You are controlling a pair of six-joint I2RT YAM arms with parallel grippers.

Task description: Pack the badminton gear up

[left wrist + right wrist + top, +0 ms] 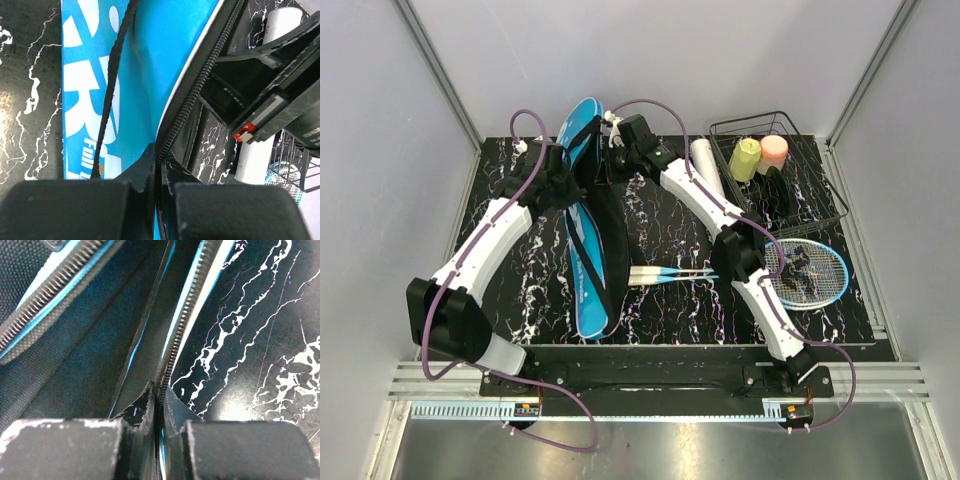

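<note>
The left tool (159,167) is pinched shut on the zipper (198,82) edge of the blue cover (586,310), its arm stretched from 7 o'clock toward 11 o'clock. The cover lies lengthwise on the table (660,220), left of centre. It looks light, soft and floppy, so the firmer zipper rim is probably the best hold. The right tool (160,400) clamps that rim too, its arm bent and reaching toward 12 o'clock. The 2 rackets (805,272) lie at 4 o'clock.
</note>
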